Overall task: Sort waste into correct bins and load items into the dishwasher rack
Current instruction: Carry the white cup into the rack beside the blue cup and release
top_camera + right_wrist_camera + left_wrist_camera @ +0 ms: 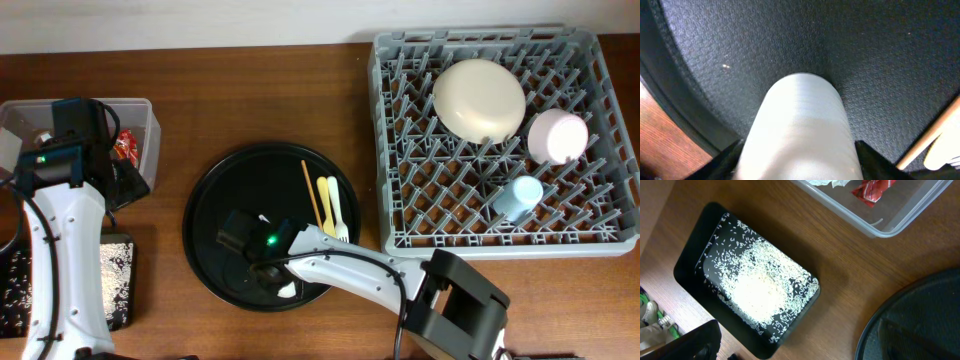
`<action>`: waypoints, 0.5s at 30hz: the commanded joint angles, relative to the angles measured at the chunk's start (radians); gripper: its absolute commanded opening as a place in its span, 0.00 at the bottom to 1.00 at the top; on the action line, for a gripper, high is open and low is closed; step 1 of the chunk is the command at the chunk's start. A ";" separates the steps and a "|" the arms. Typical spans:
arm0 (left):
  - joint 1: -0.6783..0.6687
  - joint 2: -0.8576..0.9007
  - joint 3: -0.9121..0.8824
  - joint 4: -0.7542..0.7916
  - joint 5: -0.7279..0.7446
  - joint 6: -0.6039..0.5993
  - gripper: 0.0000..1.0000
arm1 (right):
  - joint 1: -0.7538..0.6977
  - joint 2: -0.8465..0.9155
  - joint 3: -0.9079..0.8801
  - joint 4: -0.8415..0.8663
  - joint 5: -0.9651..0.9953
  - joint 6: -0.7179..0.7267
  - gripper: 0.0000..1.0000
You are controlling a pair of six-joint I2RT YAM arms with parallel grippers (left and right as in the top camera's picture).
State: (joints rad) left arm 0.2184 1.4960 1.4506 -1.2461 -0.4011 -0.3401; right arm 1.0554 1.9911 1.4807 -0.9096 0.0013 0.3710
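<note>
My right gripper (pixel 266 268) (pixel 795 162) is shut on the white cup (pixel 800 125) (pixel 288 290), which lies on its side on the large round black tray (pixel 215 205) (pixel 875 45). A thin orange stick (pixel 311 192) (pixel 927 140), a yellow fork (pixel 325 198) and a cream fork (pixel 337 212) lie on that tray's right part. The dishwasher rack (pixel 400 232) holds the cream bowl (pixel 478 98), pink bowl (pixel 556 136) and light-blue cup (pixel 518 197). My left gripper (pixel 75 120) hangs over the clear tub (pixel 150 135) (pixel 900 225); its jaws are open and empty.
The clear tub holds the red wrapper (pixel 125 146) (pixel 871 190) and a white paper wad (pixel 827 182). The shallow black tray (pixel 118 290) (pixel 690 280) at the front left holds rice grains (pixel 760 285). A stray grain (pixel 726 66) lies on the round tray.
</note>
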 commanded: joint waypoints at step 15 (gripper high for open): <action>0.002 -0.008 0.007 -0.001 -0.010 -0.002 0.99 | -0.330 -0.213 0.394 -0.494 0.023 -0.040 0.48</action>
State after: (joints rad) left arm 0.2184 1.4960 1.4506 -1.2461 -0.4011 -0.3401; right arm 0.8185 1.8851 1.8400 -1.3632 -0.0132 0.3389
